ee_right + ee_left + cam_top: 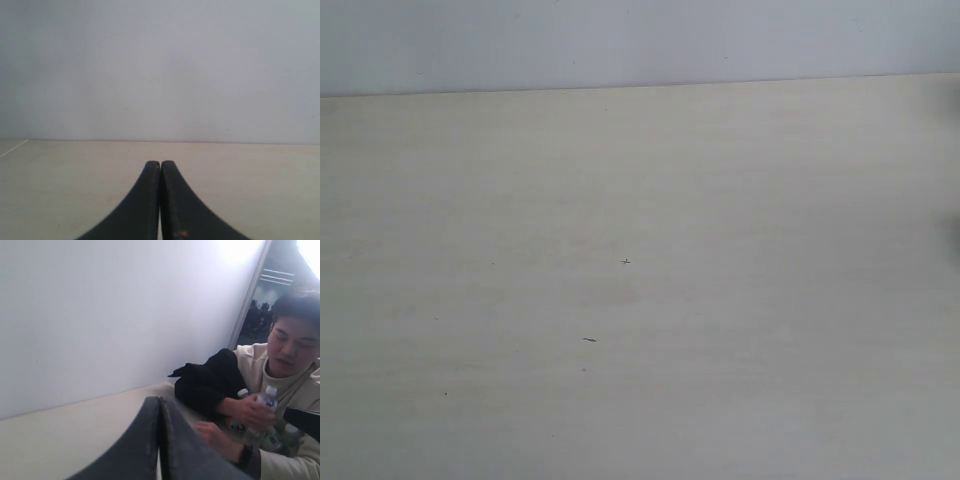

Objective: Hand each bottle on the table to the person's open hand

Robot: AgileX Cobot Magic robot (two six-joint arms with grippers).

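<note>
The table (640, 280) fills the exterior view, pale beige, with no bottle and no gripper on it. In the left wrist view my left gripper (159, 401) is shut with nothing between its dark fingers. Beyond it a person in a cream sweater holds several clear bottles (265, 401) against the chest with one hand (250, 411); the other hand (212, 436) rests low near the table. No palm-up open hand shows. My right gripper (160, 164) is shut and empty above the bare table (60, 190).
A black garment (210, 382) covers the person's arm by the table's far corner. A plain white wall (160, 70) backs the table. A dark shape (955, 230) sits at the right edge of the exterior view.
</note>
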